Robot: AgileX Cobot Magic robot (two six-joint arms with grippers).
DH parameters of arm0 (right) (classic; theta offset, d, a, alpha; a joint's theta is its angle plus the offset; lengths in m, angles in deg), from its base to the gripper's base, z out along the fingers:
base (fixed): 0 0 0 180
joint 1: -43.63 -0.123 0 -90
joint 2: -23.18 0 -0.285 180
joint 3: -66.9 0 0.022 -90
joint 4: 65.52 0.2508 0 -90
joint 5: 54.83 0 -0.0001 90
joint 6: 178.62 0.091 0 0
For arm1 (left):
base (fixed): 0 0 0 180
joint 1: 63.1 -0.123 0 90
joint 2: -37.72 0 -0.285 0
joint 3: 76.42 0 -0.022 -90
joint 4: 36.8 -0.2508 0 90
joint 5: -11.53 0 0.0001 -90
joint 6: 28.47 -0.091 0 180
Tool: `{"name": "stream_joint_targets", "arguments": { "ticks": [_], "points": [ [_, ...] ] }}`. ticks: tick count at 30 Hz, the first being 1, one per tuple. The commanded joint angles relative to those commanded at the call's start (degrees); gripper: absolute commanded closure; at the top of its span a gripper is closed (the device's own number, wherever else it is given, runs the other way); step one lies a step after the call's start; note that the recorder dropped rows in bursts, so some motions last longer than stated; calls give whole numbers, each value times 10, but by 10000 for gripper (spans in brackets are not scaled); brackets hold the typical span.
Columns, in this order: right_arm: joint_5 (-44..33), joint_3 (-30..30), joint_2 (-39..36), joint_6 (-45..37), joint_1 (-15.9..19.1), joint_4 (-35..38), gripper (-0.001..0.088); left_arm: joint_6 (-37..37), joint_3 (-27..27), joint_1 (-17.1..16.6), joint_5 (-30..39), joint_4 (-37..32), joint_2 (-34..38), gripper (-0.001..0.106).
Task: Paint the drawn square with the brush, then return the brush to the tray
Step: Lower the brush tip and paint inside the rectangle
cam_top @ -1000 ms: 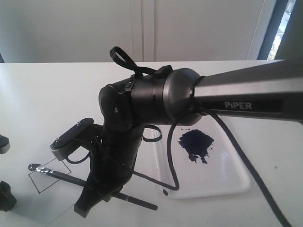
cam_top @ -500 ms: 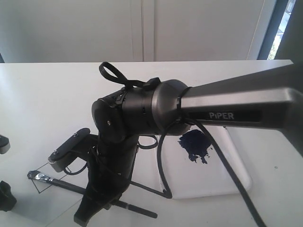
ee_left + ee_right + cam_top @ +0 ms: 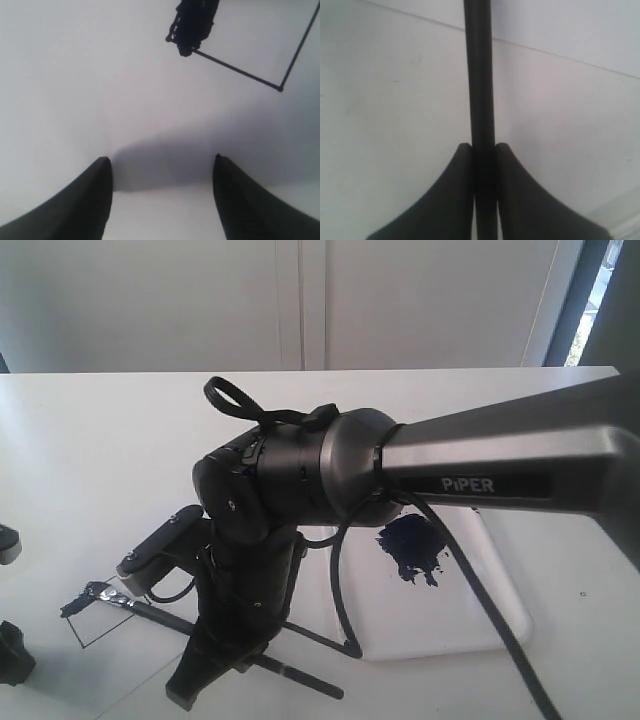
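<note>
In the exterior view my right gripper [image 3: 213, 662] is shut on the black handle of the brush [image 3: 150, 612], low over the paper. The silver ferrule and dark bristles lie at the left corner of the drawn square [image 3: 100, 632], a thin black outline. In the right wrist view both fingers press on the brush handle [image 3: 480, 75] at the right gripper [image 3: 483, 148]. The left gripper [image 3: 161, 160] stands open over bare paper, with the wet bristles [image 3: 192, 20] and the square's outline [image 3: 240, 72] beyond it. The white tray [image 3: 480, 625] sits to the right.
A dark navy paint puddle [image 3: 412, 546] lies in the tray's far part. The right arm's big dark wrist [image 3: 280, 490] and its cable hide the middle of the table. A black rounded part [image 3: 12, 654] and a grey one [image 3: 5, 544] poke in at the left edge.
The right arm has swung left and lower, dragging the brush tip toward the square's near left side. In the last half second the wrist edged back right and the ferrule rose slightly.
</note>
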Motion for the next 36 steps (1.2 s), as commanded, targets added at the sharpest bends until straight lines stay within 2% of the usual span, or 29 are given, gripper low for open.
{"name": "stream_joint_targets", "arguments": {
  "ticks": [9,18,27,36],
  "points": [
    [-18,0,0,50,0,-41,868,0,0,0,-1,4,0,425],
    [-23,0,0,51,0,-44,868,0,0,0,-3,4,0,425],
    [-37,0,0,0,-1,25,868,0,0,0,-3,6,0,456],
    [-36,0,0,-5,-29,25,868,0,0,0,-3,9,0,456]
  ]
}}
